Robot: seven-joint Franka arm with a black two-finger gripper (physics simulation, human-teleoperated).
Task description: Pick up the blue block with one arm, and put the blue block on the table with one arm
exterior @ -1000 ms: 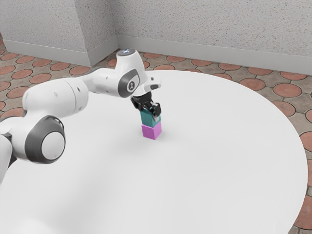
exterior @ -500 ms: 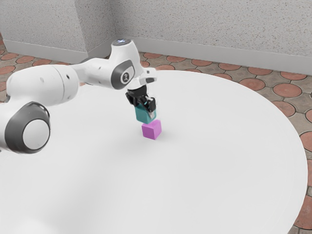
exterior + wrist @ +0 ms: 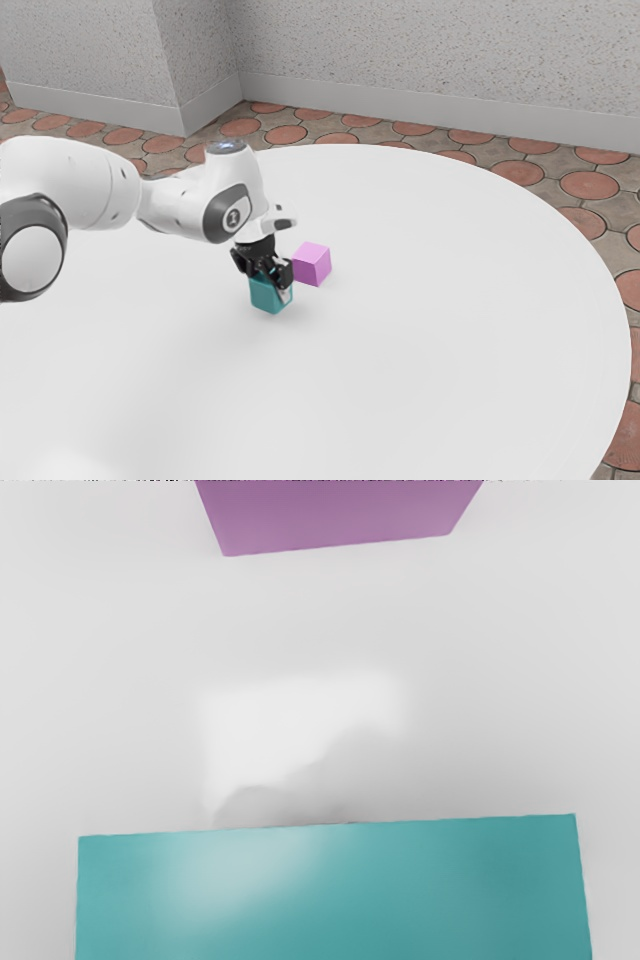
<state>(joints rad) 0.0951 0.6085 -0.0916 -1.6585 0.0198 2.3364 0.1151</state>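
- The blue block is no longer sitting over the magenta block; the gripper is now carrying it lower, beside that block, toward the exterior view's left.
- This is meaning, as I judge it, that the pick is behind us and the placing is nearing its end.
- The fingers are pinching the blue block between them; nothing is showing a release.
- The blue block is hanging just above the table or already touching it (I cannot tell which), with a faint shadow lying near its base.
- It is looking more teal than blue, smooth and plain, with a pale sheen spreading over the face nearest the wrist camera.
- It is standing roughly upright, so settling it flat before opening is probably what the next move is calling for; letting go early could be tipping it.
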